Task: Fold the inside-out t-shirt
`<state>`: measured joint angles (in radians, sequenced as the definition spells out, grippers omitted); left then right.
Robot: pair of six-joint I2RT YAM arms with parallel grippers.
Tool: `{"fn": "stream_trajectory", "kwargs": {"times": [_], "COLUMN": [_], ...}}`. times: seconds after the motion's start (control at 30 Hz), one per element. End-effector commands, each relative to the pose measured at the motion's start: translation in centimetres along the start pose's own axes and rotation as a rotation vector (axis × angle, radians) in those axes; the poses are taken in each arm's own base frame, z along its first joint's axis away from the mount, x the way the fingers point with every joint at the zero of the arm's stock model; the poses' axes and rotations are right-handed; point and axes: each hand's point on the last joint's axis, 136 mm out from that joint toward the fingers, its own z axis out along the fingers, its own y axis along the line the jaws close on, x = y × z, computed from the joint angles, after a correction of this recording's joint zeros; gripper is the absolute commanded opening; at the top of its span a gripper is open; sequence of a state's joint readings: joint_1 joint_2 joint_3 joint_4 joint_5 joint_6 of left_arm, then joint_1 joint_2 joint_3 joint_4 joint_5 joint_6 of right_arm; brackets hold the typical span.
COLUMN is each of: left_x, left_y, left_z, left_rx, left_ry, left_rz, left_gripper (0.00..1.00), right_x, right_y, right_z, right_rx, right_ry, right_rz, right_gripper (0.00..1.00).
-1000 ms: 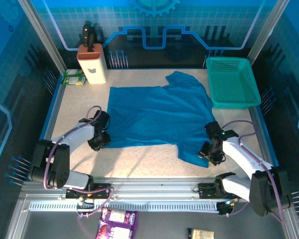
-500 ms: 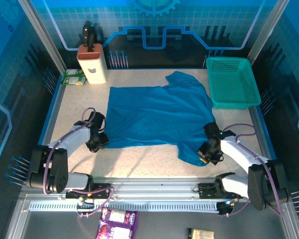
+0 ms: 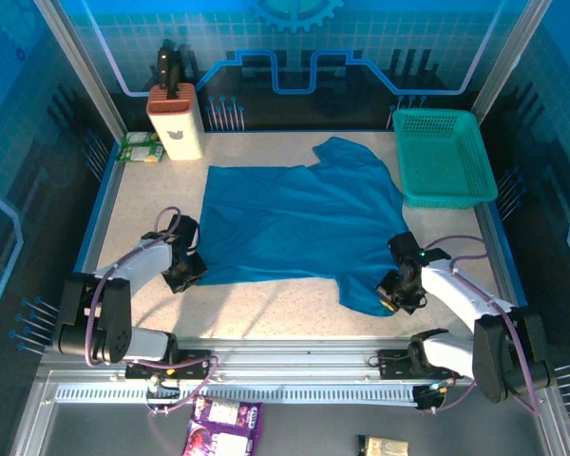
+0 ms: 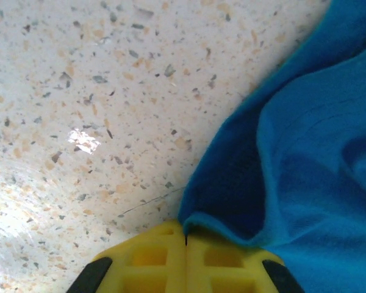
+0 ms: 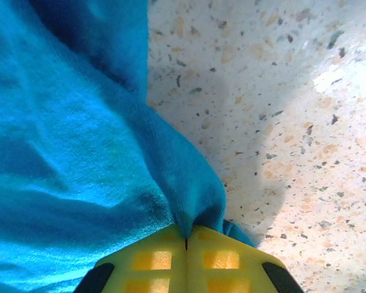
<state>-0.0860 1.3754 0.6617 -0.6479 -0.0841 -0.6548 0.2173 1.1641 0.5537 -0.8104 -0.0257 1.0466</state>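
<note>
The inside-out t-shirt (image 3: pixel 299 223), plain medium blue, lies spread flat on the speckled table (image 3: pixel 266 302), one sleeve pointing to the far right. My left gripper (image 3: pixel 192 271) sits at the shirt's near-left corner. In the left wrist view its yellow jaws are shut, pinching the cloth's edge (image 4: pixel 232 235). My right gripper (image 3: pixel 391 296) is at the shirt's near-right corner. In the right wrist view the gripper (image 5: pixel 186 239) has its jaws closed on a bunched fold of the blue cloth (image 5: pixel 189 189).
A teal mesh basket (image 3: pixel 444 157) stands at the back right, touching the shirt's sleeve side. A beige knife block (image 3: pixel 176 122) and a small green packet (image 3: pixel 141 147) are at the back left. Bare tabletop runs along the near edge.
Both grippers have closed on the shirt's near corners. The left gripper shifted slightly left and the shirt's left edge pulled with it.
</note>
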Motion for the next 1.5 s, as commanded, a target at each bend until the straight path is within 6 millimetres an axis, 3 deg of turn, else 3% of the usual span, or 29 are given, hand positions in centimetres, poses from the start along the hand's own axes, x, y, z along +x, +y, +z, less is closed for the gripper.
{"fn": "stream_trajectory", "kwargs": {"times": [0.0,0.07,0.17,0.3,0.4,0.53,0.6,0.7,0.77,0.87,0.93,1.03,1.2,1.27,1.33,1.47], "left_x": [-1.2,-2.7,-5.5,-9.2,-10.7,-11.2,-10.9,-10.2,-9.7,-10.4,-11.9,-15.1,-19.7,-21.2,-23.1,-25.7], "left_y": [-0.9,-1.9,-3.5,-5.4,-6.8,-7.4,-6.8,-5.4,-4.9,-5.2,-6.3,-8.7,-13.5,-14.8,-16.0,-17.4], "left_z": [-2.0,-5.1,-11.4,-22.8,-31.5,-42.6,-47.5,-53.5,-56.1,-56.9,-55.3,-50.2,-40.6,-38.7,-38.6,-43.0], "left_rx": [0.076,0.142,0.275,0.45,0.579,0.706,0.74,0.766,0.781,0.775,0.756,0.706,0.702,0.728,0.77,0.881], "left_ry": [-0.049,-0.11,-0.229,-0.441,-0.6,-0.824,-0.94,-1.088,-1.148,-1.17,-1.123,-0.999,-0.758,-0.715,-0.715,-0.786], "left_rz": [-0.011,-0.013,-0.019,0.007,0.049,0.103,0.111,0.108,0.111,0.11,0.114,0.128,0.15,0.135,0.111,0.084], "left_gripper": [0.0,0.0,0.0,0.0,0.0,0.0,0.0,0.0,0.0,0.0,0.0,0.0,0.0,0.0,0.0,0.0], "right_x": [-1.4,-2.7,-4.9,-7.2,-8.0,-6.9,-5.6,-3.4,-2.3,-2.7,-4.2,-6.9,-13.1,-14.9,-16.7,-18.7], "right_y": [1.2,2.5,4.1,5.4,5.9,5.6,4.9,3.6,3.0,3.3,4.5,7.3,12.1,13.9,15.4,18.0], "right_z": [-2.9,-5.6,-11.6,-22.9,-32.7,-46.0,-51.5,-57.8,-60.6,-62.1,-61.5,-59.7,-54.3,-52.9,-52.0,-53.6], "right_rx": [-0.057,-0.132,-0.253,-0.382,-0.452,-0.542,-0.595,-0.681,-0.727,-0.736,-0.718,-0.715,-0.647,-0.661,-0.673,-0.745], "right_ry": [-0.078,-0.154,-0.314,-0.553,-0.77,-1.08,-1.217,-1.389,-1.472,-1.522,-1.499,-1.439,-1.324,-1.302,-1.292,-1.311], "right_rz": [-0.038,-0.077,-0.126,-0.187,-0.246,-0.303,-0.31,-0.302,-0.3,-0.292,-0.291,-0.31,-0.326,-0.334,-0.326,-0.318], "right_gripper": [0.0,0.0,0.0,0.0,0.0,0.0,0.0,0.0,0.0,0.0,0.0,0.0,0.0,0.0,0.0,0.0]}}
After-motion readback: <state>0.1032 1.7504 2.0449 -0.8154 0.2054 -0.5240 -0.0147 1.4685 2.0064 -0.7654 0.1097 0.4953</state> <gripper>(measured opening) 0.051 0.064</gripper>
